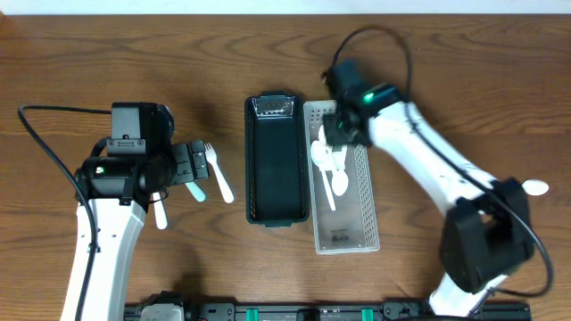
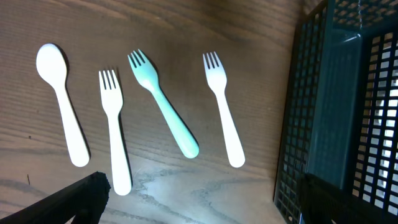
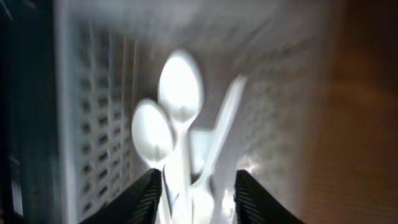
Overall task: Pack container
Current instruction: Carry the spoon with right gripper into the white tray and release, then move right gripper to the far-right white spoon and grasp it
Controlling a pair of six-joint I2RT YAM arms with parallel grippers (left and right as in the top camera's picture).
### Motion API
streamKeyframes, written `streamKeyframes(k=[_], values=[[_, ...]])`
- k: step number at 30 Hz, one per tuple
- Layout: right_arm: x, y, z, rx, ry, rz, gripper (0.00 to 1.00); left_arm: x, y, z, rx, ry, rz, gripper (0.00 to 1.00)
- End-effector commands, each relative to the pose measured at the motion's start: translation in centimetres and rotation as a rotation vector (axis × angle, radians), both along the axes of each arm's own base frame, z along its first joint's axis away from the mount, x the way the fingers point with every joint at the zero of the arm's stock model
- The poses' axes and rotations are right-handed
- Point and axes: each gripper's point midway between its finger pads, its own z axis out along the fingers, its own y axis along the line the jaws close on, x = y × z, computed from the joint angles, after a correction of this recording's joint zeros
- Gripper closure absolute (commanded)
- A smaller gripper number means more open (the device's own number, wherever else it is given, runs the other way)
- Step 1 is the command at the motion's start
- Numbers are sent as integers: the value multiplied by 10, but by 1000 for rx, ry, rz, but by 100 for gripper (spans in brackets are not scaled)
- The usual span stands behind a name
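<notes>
Centrally: black mesh basket [image 1: 277, 192], lengthwise on the counter [image 1: 464, 53], cut off at the frame edge in the left wrist view. Just beside its right wall: white perforated basket [image 1: 352, 214] holding white spoons [image 3: 179, 87], count unclear through blur. Left of the black basket, apart from it: white spoon [image 2: 59, 99], white forks [image 2: 115, 130], mint fork [image 2: 163, 102]. Left hand [image 2: 202, 186] above them, fingers spread, empty. Right hand [image 3: 196, 186] over the spoons, handles below its open fingers; it grips nothing. Stray white spoon [image 1: 535, 187] far right, handle hidden behind the arm.

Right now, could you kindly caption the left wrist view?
Spoon and three forks lie on the table beside a dark basket.
</notes>
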Motion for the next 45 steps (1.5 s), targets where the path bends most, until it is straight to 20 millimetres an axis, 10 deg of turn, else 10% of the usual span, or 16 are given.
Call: streamKeyframes(k=[1, 7, 17, 26, 45], values=[[31, -58, 95, 34, -236, -176, 53, 3, 0, 6, -5, -15, 3, 2], [20, -195, 112, 66, -221, -642, 42, 3, 0, 6, -5, -15, 3, 2], [-49, -346, 23, 36, 36, -1089, 23, 3, 0, 6, -5, -15, 3, 2], [-84, -390, -56, 46, 178, -1196, 22, 3, 0, 6, -5, -15, 4, 2], [-96, -369, -131, 109, 174, -1130, 19, 3, 0, 6, -5, -15, 4, 2]])
